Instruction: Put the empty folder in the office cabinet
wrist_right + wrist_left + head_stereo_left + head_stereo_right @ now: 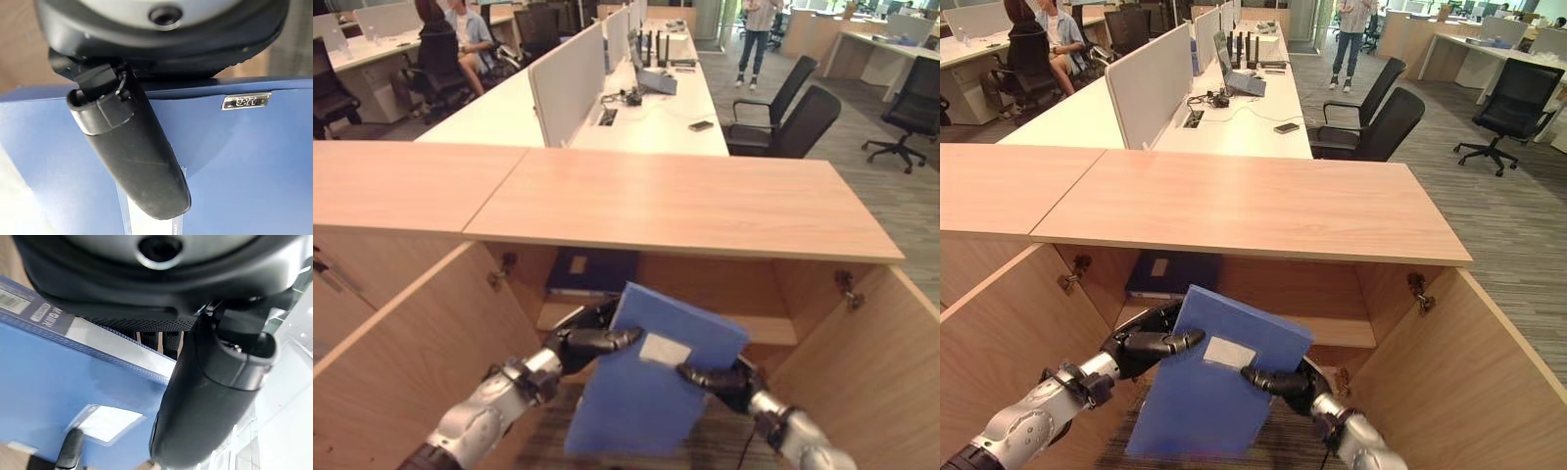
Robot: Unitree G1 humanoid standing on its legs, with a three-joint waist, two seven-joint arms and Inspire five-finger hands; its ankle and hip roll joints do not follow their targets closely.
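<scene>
Both hands are gripping the blue folder (651, 377), tilted before the open cabinet (685, 211): left hand (582, 343) pinching its left edge, right hand (720, 380) its right.

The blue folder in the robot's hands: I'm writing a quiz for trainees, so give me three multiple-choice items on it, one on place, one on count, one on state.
1. Where is the blue plastic folder?
A. On the wooden cabinet top
B. In front of the open wooden cabinet
C. On the white desk

2. How many folders already lie on the cabinet shelf?
A. None
B. One
C. Three

3. How is the folder held?
A. By both hands
B. By the left hand alone
C. By neither hand

Key: 1 B, it hangs tilted before the opening. 2 B, one dark blue folder lies there. 3 A, left hand and right hand each clasp an edge.
</scene>
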